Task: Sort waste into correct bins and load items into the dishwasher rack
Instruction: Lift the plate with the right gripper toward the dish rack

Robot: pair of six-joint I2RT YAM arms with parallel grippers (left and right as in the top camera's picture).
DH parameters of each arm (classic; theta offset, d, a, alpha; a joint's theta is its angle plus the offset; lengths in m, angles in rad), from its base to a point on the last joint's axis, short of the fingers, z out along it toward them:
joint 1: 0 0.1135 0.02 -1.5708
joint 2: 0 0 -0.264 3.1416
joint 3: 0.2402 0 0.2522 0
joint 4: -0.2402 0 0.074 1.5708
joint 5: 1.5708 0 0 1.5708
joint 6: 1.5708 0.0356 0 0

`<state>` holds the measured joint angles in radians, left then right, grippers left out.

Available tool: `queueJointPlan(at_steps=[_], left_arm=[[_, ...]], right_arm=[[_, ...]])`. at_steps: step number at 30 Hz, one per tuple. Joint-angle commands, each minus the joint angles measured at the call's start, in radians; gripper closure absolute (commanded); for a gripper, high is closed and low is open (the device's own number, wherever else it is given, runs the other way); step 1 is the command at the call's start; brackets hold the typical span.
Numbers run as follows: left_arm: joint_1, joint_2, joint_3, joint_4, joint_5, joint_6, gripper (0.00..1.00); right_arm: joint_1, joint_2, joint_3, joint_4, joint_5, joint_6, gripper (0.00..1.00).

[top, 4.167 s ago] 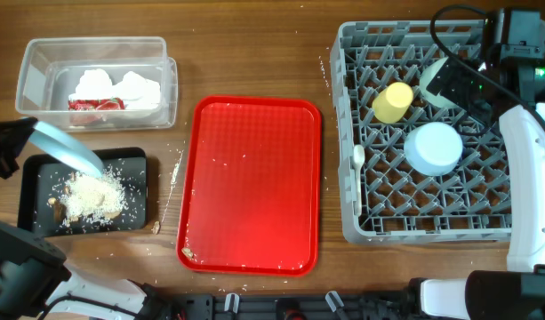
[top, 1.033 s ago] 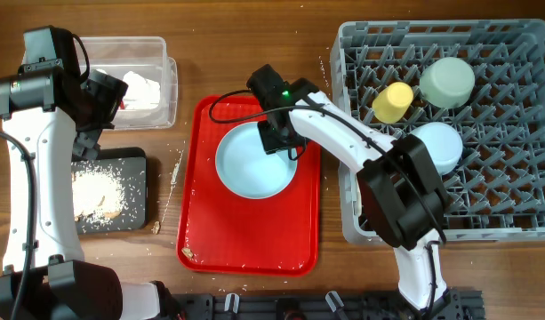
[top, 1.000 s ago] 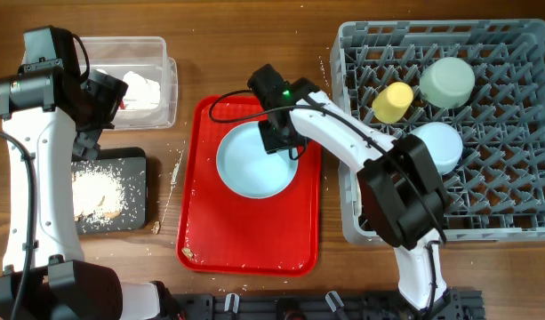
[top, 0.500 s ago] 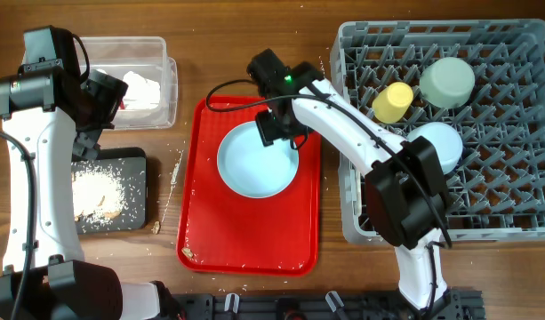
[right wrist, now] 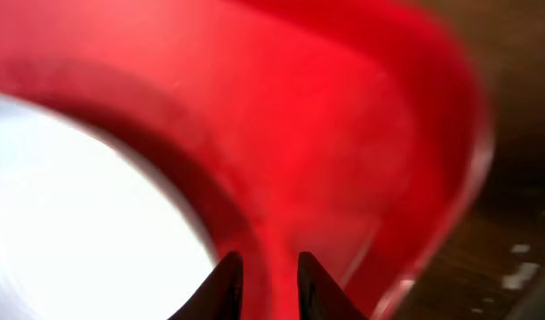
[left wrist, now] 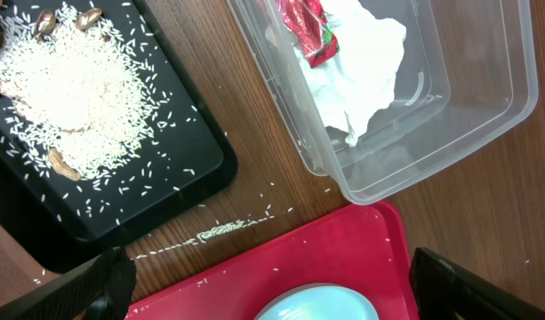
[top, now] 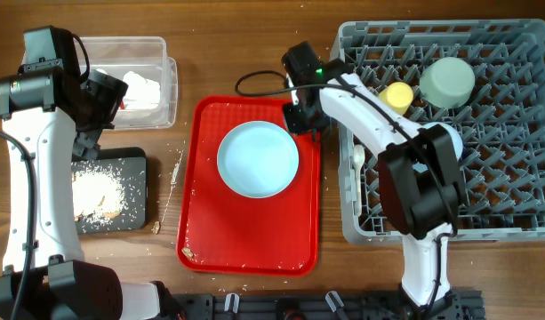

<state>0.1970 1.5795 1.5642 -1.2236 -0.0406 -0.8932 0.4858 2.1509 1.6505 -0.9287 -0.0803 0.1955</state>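
Note:
A light blue plate (top: pixel 258 160) lies flat on the red tray (top: pixel 210 240). My right gripper (top: pixel 303 117) hovers just off the plate's upper right rim, over the tray's corner. In the right wrist view the right gripper (right wrist: pixel 263 286) has only a narrow gap, with bare red tray between the fingers and the plate (right wrist: pixel 68 204) to the left. My left gripper (left wrist: pixel 281 289) is wide open and holds nothing, above the edge of the clear tub (left wrist: pixel 485 107) next to the black tray. Napkins (left wrist: pixel 361 53) and a red wrapper (left wrist: pixel 303 22) lie in the tub. Rice scraps (left wrist: pixel 68 80) cover the black tray (top: pixel 130 191).
The grey dishwasher rack (top: pixel 512 227) stands at the right and holds a yellow cup (top: pixel 397 96), a pale green bowl (top: pixel 447 82) and a white utensil (top: pixel 358 160). My right arm crosses the rack's left half. Loose rice grains (top: pixel 176 169) dot the wood beside the red tray.
My right gripper has come down from over the rack, moved left to the tray's upper right corner and narrowed its jaws. The plate is now on the tray. The left arm has moved sideways and opened its gripper.

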Motion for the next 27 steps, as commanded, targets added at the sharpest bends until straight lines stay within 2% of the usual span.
queueJointPlan(at_steps=[1,5,8,10,12,13,17,23,27], left_arm=[[0.004,0.005,0.005,0.000,-0.013,-0.005,0.00],[0.004,0.005,0.005,0.000,-0.013,-0.005,0.00],[0.004,0.005,0.005,0.000,-0.013,-0.005,0.00],[0.004,0.005,0.005,0.000,-0.013,-0.005,0.00],[0.004,0.005,0.005,0.000,-0.013,-0.005,0.00],[0.004,0.005,0.005,0.000,-0.013,-0.005,0.00],[0.004,0.005,0.005,0.000,-0.013,-0.005,0.00],[0.004,0.005,0.005,0.000,-0.013,-0.005,0.00],[0.004,0.005,0.005,0.000,-0.013,-0.005,0.00]], right_arm=[[0.015,0.023,-0.028,0.005,-0.112,-0.074,0.73],[0.015,0.023,-0.035,0.005,-0.131,-0.077,0.62],[0.015,0.025,-0.040,0.005,-0.131,-0.083,0.60],[0.015,0.036,-0.060,0.016,-0.131,-0.070,0.64],[0.015,0.044,-0.098,0.045,-0.160,-0.046,0.64],[0.015,0.045,-0.108,0.050,-0.174,-0.045,0.68],[0.015,0.044,-0.112,0.053,-0.152,0.036,0.95],[0.008,0.012,-0.080,0.038,-0.133,0.161,0.96],[-0.042,-0.100,0.002,-0.048,-0.057,0.225,0.96]])
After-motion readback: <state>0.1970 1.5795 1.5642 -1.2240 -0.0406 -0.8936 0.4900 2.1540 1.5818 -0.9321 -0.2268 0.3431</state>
